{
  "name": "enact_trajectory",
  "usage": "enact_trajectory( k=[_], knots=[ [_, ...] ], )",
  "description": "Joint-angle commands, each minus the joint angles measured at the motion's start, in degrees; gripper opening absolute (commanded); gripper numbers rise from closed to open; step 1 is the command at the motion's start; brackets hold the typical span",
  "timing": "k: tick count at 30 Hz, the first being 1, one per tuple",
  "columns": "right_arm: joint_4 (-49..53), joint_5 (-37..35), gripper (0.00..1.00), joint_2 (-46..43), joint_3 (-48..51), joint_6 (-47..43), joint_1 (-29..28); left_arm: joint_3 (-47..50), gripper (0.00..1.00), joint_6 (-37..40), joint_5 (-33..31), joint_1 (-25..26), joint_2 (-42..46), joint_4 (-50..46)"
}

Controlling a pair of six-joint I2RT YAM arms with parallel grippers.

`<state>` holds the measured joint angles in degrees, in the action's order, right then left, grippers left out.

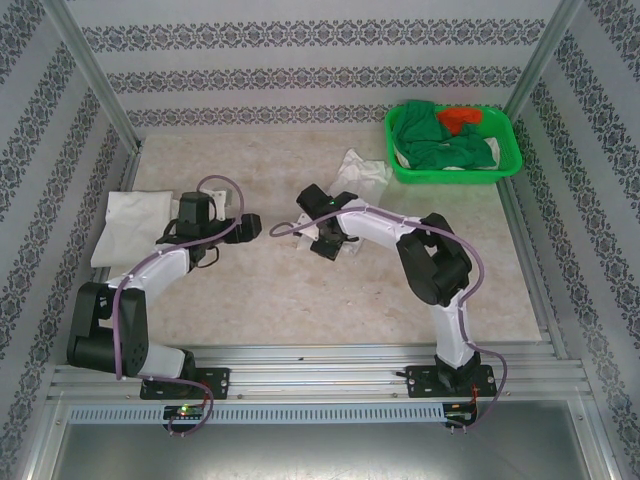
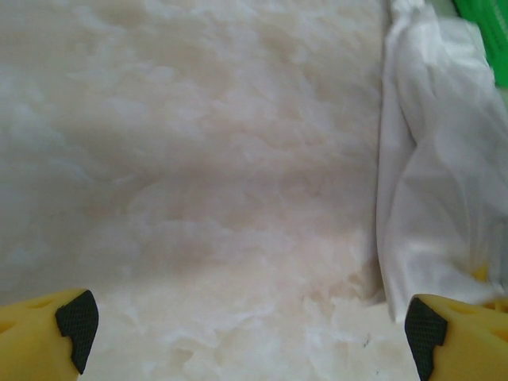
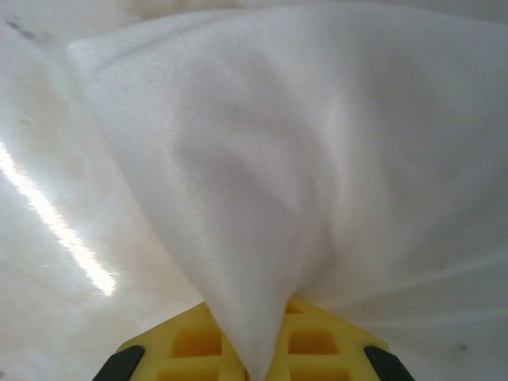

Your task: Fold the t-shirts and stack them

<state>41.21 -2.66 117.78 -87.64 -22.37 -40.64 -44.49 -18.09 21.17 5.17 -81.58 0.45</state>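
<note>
The right pincer (image 3: 255,361) is clamped tight on a fold of a crumpled white t-shirt (image 3: 317,159). The cloth spreads away ahead of its fingertips, toward the green basket (image 1: 455,178) farther off. A second white t-shirt (image 1: 135,222), folded flat, lies behind the left pincer (image 2: 250,337), which gapes fully open over bare table (image 2: 198,159) and holds nothing. Two shirts lie on the table. The one basket holds green cloth (image 1: 450,150) and an orange-red piece (image 1: 458,119).
</note>
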Motion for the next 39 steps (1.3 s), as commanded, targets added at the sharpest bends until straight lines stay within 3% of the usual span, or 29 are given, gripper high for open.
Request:
enact_trajectory(
  k=[1,8,17,22,26,29,32,39],
  knots=[
    [1.5,9.8,0.00,-5.9,1.1,4.8,-5.3,-5.0,1.00,-11.3,-0.7,-0.5,-4.2,-4.3],
    [8.8,13.6,0.00,-11.4,2.7,2.2,-9.2,-8.6,1.00,-8.8,7.6,-0.3,-8.3,-4.5],
    [7.9,9.8,0.00,-22.2,16.4,0.5,-9.1,-18.1,0.97,-7.8,15.8,4.4,-18.5,-9.7],
    [6.3,10.7,0.00,-23.2,17.3,2.4,-8.1,-22.5,0.76,-10.0,20.1,7.0,-24.6,-11.7],
    [5.1,11.0,0.00,-23.4,17.1,4.4,-7.3,-22.5,0.51,-13.0,24.0,8.4,-27.1,-8.3],
    [4.5,11.4,0.00,-23.6,17.0,5.1,-6.2,-22.6,0.40,-13.1,25.6,9.3,-28.7,-8.3],
    [4.3,11.8,0.00,-23.6,16.2,5.2,-5.2,-22.6,0.36,-12.7,25.7,9.8,-30.1,-9.2],
    [4.1,13.6,0.00,-22.9,15.2,6.5,-3.8,-25.4,0.37,-12.8,27.5,11.2,-34.3,-7.3]
  ],
)
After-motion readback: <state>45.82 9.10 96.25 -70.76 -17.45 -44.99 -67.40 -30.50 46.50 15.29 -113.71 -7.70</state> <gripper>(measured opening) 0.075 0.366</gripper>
